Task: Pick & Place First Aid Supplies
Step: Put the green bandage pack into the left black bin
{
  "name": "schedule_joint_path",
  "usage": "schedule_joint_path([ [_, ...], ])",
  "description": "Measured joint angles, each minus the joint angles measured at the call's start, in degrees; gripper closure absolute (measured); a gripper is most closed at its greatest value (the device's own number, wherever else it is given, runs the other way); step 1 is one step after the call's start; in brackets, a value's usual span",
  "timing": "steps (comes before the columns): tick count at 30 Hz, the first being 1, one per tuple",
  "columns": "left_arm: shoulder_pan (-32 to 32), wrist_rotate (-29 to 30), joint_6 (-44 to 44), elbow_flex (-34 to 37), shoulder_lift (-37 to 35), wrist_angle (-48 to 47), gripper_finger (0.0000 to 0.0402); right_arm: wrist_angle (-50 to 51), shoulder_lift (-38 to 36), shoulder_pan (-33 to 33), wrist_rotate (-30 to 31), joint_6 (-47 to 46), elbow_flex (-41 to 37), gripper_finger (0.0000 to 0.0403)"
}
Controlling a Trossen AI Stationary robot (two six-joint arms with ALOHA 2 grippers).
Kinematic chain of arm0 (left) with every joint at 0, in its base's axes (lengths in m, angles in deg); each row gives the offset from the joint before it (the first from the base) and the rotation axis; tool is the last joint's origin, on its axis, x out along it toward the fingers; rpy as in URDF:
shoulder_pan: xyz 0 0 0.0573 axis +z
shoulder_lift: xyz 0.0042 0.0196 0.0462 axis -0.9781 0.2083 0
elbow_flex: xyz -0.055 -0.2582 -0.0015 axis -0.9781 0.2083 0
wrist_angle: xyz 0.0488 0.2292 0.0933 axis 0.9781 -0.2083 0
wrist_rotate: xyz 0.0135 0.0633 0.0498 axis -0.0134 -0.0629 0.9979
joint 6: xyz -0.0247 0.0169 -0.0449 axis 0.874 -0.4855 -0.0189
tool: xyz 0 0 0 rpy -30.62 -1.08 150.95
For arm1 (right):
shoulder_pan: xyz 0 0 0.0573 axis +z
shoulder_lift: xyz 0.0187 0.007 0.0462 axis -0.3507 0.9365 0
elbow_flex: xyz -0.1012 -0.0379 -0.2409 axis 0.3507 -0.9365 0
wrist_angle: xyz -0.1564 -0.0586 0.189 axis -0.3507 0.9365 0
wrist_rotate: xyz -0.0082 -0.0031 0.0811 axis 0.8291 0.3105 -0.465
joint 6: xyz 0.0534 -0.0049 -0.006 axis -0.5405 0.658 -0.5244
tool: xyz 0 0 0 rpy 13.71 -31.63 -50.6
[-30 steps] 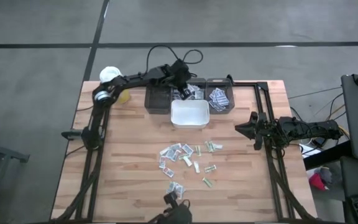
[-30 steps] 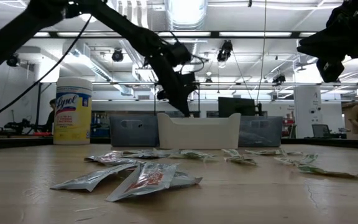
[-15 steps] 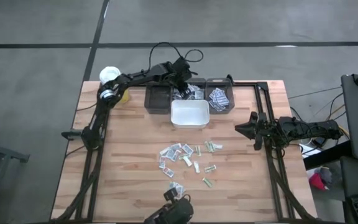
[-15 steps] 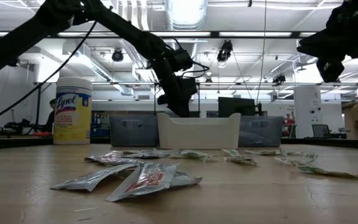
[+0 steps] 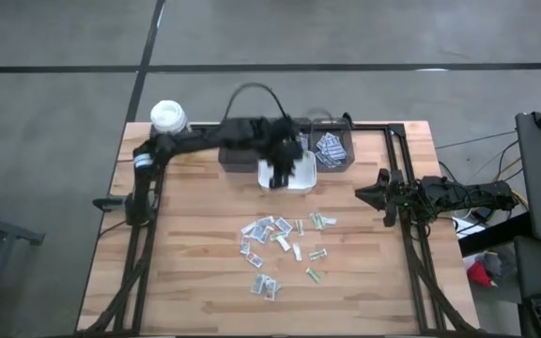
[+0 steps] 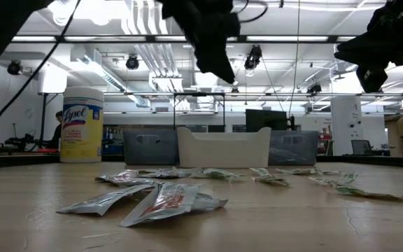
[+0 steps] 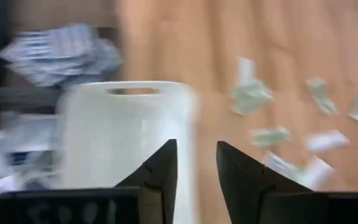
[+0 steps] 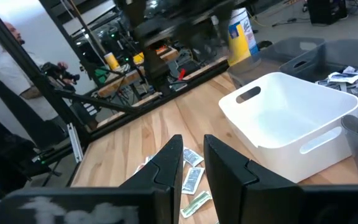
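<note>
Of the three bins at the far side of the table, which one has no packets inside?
The left dark bin. It shows a bare interior, while the other two dark bins hold packets.

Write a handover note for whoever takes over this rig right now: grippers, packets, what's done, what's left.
Left gripper: open, empty, above the white bin.
Right gripper: parked at the table's right edge, fingers slightly apart, empty.
Done: some packets lie in the middle and right of the three dark bins behind the white bin.
Left: the scattered packets mid-table remain to be picked; white bin looks empty.
</note>
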Motion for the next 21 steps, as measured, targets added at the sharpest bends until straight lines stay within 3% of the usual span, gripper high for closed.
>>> schedule_joint_path([
  [7,-12.91,11.20,5.94,2.16,0.58,-2.64,0.0296,0.00,0.00,-0.02,0.00,0.00,0.00,0.0339],
  [12,-19.16,13.53,11.58,6.35,0.56,2.02,0.0296,0.00,0.00,-0.01,0.01,0.00,0.00,0.0339],
  [21,-23.94,16.38,20.27,15.46,0.85,21.52,0.0296,0.00,0.00,0.00,0.02,0.00,0.00,0.0339],
])
